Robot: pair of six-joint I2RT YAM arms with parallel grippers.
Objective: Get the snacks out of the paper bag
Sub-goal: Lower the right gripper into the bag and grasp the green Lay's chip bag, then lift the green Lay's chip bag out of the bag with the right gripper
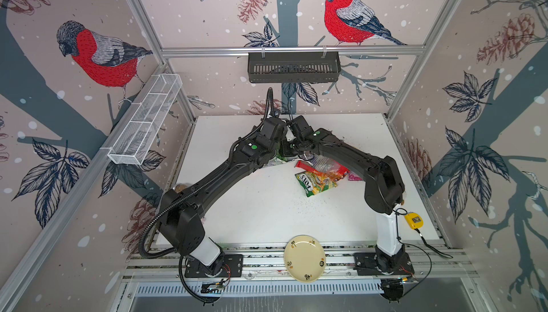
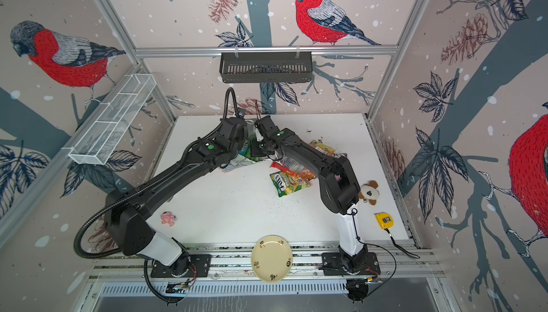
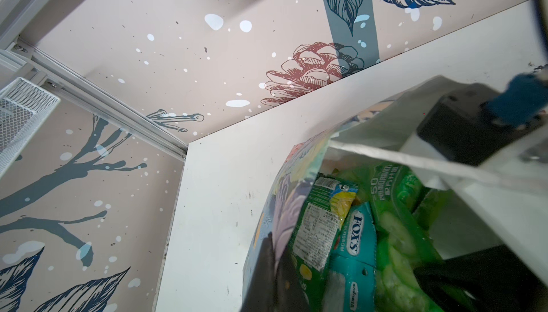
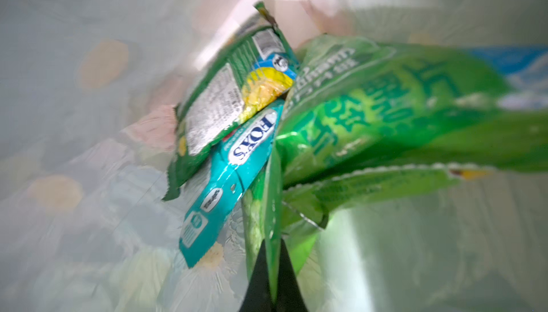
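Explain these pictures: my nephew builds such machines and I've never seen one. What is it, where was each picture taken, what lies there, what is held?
Two black robot arms stand bolted at the front of a white table. The two wide pictures come from two cameras overhead; the two close ones from cameras on the arms' wrists. On the table lie a glossy green FOX'S packet, a red plastic packet, a yellow tape measure and, at the front edge, a cream round plate. The left hand is shut, seemingly on the rim of the pastel floral paper bag. The right hand reaches inside it, shut on a green plastic packet beside a teal FOX'S packet.
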